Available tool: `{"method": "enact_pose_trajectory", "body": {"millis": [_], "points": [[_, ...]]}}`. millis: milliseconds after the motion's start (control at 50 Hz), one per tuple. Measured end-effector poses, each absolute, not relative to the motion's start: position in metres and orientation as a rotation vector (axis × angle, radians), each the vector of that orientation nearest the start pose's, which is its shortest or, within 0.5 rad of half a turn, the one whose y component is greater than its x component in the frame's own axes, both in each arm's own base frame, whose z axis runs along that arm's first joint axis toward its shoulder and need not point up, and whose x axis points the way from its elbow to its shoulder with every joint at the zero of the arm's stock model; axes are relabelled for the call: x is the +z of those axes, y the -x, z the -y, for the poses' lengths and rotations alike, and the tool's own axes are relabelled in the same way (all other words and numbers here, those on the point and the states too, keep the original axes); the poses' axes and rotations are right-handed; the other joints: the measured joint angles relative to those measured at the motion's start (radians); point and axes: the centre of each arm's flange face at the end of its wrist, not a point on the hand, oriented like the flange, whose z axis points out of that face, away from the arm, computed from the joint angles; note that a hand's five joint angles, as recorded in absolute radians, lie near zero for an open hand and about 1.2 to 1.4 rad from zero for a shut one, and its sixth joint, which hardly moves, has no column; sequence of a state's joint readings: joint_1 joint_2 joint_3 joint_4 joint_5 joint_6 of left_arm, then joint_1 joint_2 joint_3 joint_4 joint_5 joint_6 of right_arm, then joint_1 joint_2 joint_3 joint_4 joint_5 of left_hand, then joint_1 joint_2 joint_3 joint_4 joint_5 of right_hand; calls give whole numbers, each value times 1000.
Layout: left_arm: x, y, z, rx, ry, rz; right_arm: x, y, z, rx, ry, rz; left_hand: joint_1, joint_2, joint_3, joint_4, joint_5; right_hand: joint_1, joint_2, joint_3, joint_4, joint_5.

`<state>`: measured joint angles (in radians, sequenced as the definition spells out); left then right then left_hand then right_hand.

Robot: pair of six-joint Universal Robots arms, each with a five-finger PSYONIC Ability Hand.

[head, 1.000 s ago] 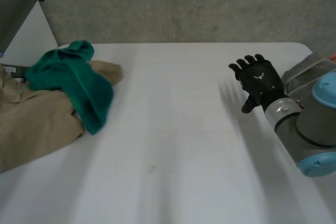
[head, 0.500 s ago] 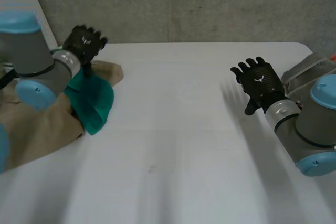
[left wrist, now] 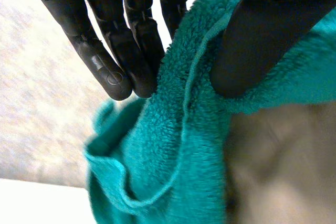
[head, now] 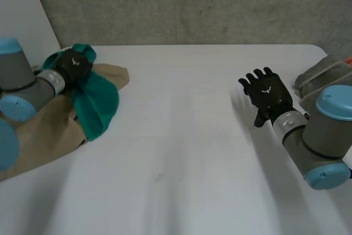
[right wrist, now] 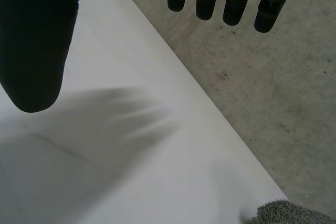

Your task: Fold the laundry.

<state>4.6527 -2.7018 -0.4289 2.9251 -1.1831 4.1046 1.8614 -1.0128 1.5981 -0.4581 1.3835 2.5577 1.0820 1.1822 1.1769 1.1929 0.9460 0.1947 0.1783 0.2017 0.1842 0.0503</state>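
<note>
My left robot hand (head: 74, 65) pinches a fluffy teal terry towel (left wrist: 173, 171) between thumb and fingers, beside its hemmed edge. The towel lies crumpled on a tan cloth garment (head: 38, 130) at the left edge of the white counter (head: 181, 152). My right robot hand (head: 268, 96) hovers spread, holding nothing, near a grey towel (head: 322, 72).

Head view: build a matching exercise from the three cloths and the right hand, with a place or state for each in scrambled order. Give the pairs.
Things:
1. green towel
2. tan garment
3. grey towel
4. right hand

Places or states:
A. open over the bare table
B. at the table's right edge
C. lying under the green towel
D. pinched in the left hand

Pairs: 1-D, 2-C, 3-B, 4-A.
</note>
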Motion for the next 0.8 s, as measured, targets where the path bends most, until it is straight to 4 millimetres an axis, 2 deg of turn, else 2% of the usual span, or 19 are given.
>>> {"method": "enact_pose_trajectory", "body": {"millis": [80,120,140,220,300,380,400,460,560,580,660,760,780,800], "points": [[210,221,468,-1931,-1329,-1699,143,-255,325,-2109,1198,-2079,0,2,6,1,0,0,0,0,0,0],[247,237,451,-2032,-1284,-1650,142,-256,324,-2107,1206,-2077,0,5,6,1,0,0,0,0,0,0],[259,241,445,-2066,-1268,-1633,142,-257,323,-2106,1209,-2076,0,6,6,1,0,0,0,0,0,0],[334,268,398,-2279,-1169,-1531,141,-258,322,-2109,1228,-2072,0,12,6,2,0,0,0,0,0,0],[387,287,350,-2442,-1095,-1474,142,-257,323,-2118,1233,-2071,0,12,6,4,0,0,0,0,0,0],[420,302,306,-2543,-1062,-1469,146,-254,325,-2133,1224,-2069,0,12,6,4,0,0,0,0,0,0],[421,303,303,-2546,-1062,-1471,147,-254,326,-2135,1222,-2069,0,12,6,4,0,0,0,0,0,0],[422,317,279,-2545,-1097,-1533,152,-251,329,-2154,1198,-2068,0,12,6,5,0,0,0,0,0,0],[392,343,255,-2439,-1222,-1712,163,-244,335,-2192,1142,-2068,0,12,6,5,0,0,0,0,0,0],[392,343,255,-2439,-1222,-1712,163,-244,335,-2192,1142,-2068,0,12,6,5,0,0,0,0,0,0],[341,369,241,-2283,-1327,-1922,173,-235,343,-2231,1068,-2079,0,12,6,5,0,0,0,0,0,0],[278,394,231,-2120,-1342,-2155,181,-227,351,-2258,970,-2104,0,12,6,5,0,0,0,0,0,0],[272,396,231,-2105,-1338,-2178,182,-227,352,-2260,965,-2106,0,12,6,5,0,0,0,0,0,0],[258,401,228,-2071,-1321,-2237,183,-226,354,-2265,935,-2116,-80,-123,-122,-133,-84,0,0,0,0,0]]}}
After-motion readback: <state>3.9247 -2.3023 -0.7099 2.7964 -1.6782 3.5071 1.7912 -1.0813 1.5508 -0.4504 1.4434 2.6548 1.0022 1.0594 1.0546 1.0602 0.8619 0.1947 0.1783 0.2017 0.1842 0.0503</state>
